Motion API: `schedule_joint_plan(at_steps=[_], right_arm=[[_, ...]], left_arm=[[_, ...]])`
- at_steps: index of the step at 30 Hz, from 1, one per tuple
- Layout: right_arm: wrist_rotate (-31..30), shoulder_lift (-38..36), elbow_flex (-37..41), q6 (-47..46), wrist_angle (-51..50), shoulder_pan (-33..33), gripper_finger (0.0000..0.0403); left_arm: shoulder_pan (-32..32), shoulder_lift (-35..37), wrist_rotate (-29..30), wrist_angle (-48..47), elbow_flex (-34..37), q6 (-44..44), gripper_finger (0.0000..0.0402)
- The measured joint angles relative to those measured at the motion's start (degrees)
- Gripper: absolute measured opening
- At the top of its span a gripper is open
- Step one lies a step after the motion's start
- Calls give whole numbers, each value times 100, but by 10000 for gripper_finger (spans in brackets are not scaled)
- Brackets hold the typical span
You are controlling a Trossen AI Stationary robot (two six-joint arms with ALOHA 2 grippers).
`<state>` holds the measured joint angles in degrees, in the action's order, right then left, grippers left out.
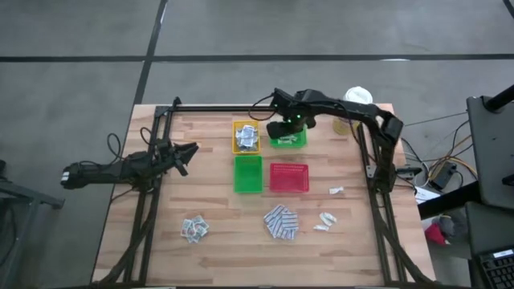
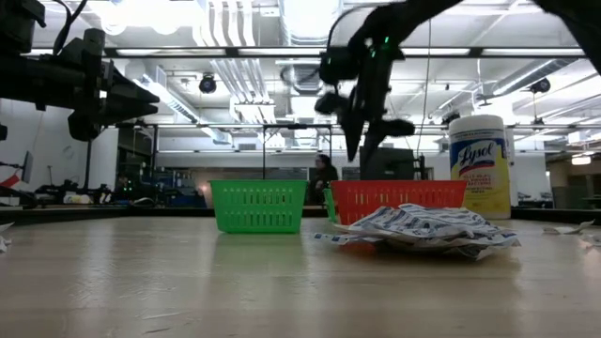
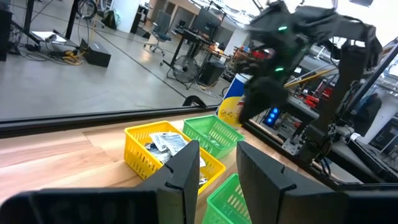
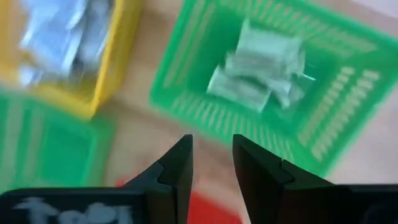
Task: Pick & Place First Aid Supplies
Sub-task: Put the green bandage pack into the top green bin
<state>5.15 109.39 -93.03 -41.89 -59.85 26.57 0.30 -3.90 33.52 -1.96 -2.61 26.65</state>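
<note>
My right gripper hangs open above the far green tray, fingers pointing down, nothing between them. Pale green strips lie in a heap on that tray's floor. The yellow tray beside it holds white-grey sachets. Blue-and-white pads are piled on the table's near middle, with a smaller pile to the left. A few small white packets lie at the near right. My left gripper waits open and level at the table's left.
A second green tray and a red tray stand in front of the far two. A yellow canister with a white lid stands at the far right corner. Black frame rails run along the table's left and right sides.
</note>
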Motion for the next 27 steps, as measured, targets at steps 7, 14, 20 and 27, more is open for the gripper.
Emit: schedule_joint_plan(at_steps=[7,14,20,27], right_arm=[[-148,-835,16,314,-1353,-578,99],[-637,-1518,179,-200,-2420,-1248,84],[-648,-2023,703,-1161,-2635,-1698,75],[-640,-2577,1892,-2299,-2553,-2125,70]], left_arm=[[0,-8,0,-15,-1,-4,108],[0,-11,2,-28,-2,-4,108],[0,-11,2,-34,-2,-4,108],[0,-11,2,-37,-2,-4,108]])
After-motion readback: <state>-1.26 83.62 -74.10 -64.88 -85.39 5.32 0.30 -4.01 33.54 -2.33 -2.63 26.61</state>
